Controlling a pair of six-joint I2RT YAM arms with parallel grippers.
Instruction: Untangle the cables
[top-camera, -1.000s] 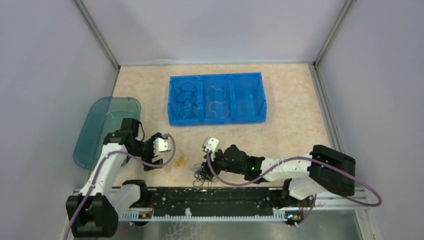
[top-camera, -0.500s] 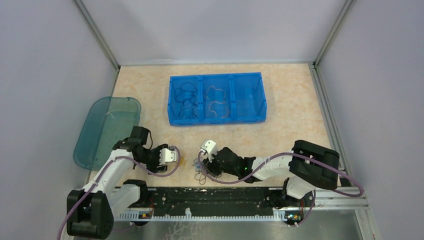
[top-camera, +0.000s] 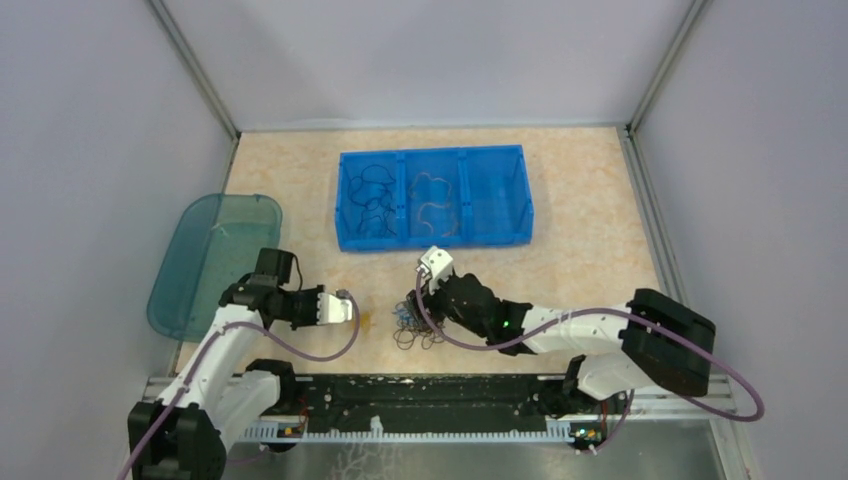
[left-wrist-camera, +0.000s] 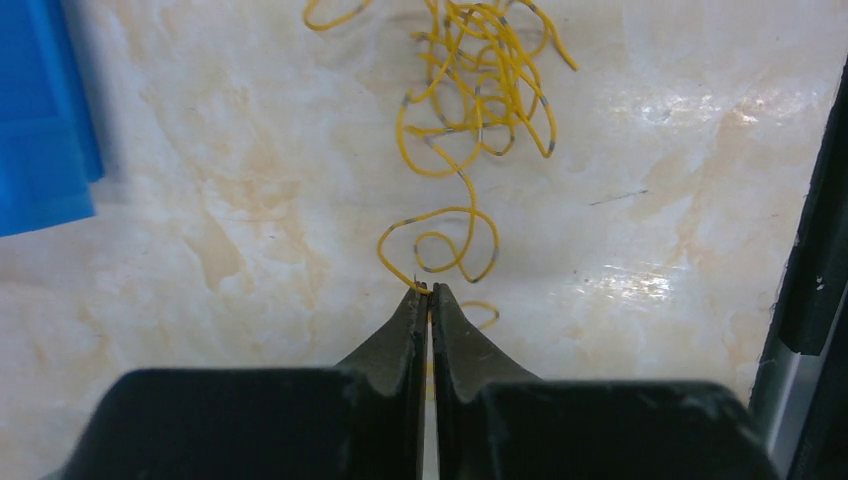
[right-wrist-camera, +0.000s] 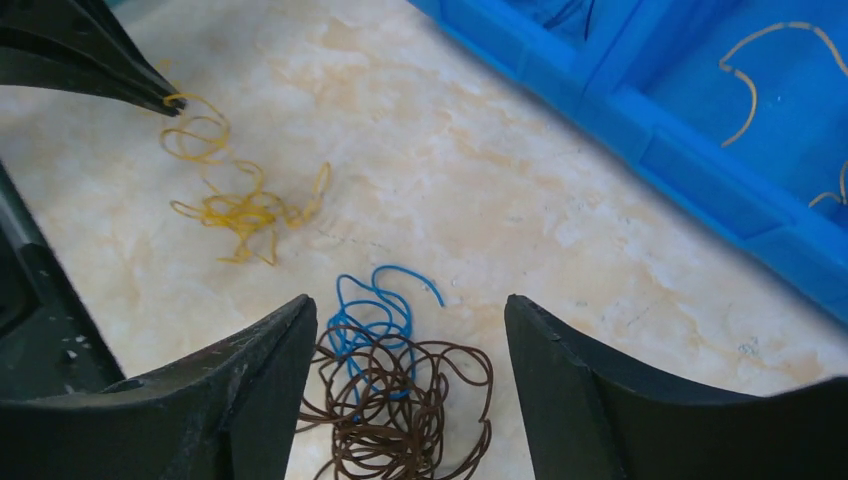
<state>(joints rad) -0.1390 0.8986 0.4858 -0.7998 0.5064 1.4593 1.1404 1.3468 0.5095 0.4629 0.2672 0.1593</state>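
Left end effector (left-wrist-camera: 428, 292): clenched, the jaws pressed together at the very tips on the near end of the yellow cable (left-wrist-camera: 470, 110).
Yellow cable: laid on the worktop (left-wrist-camera: 200, 200) straight ahead of the left end effector. One curly strand runs from the tips to a loose clump farther out, so its long axis is in line with the jaws.
Right end effector (right-wrist-camera: 408, 305): released, the jaws held wide and hung directly over the brown and blue tangle (right-wrist-camera: 400, 420); nothing is grasped.
Brown and blue tangle: set near the yellow clump, with bare worktop between them and no strand seen crossing that gap.
Nearer arm: the left for the yellow cable, the right for the tangle.
Deciding relation: a pull back along the strand's own line is judged to draw the yellow cable clear of the tangle.
Surroundings: a blue bin (top-camera: 430, 240) is placed beyond both, with cables in its left and middle compartments; a teal tray (top-camera: 215, 250) lies outside the left arm.
Obstruction: none is seen between either end effector and its cable.
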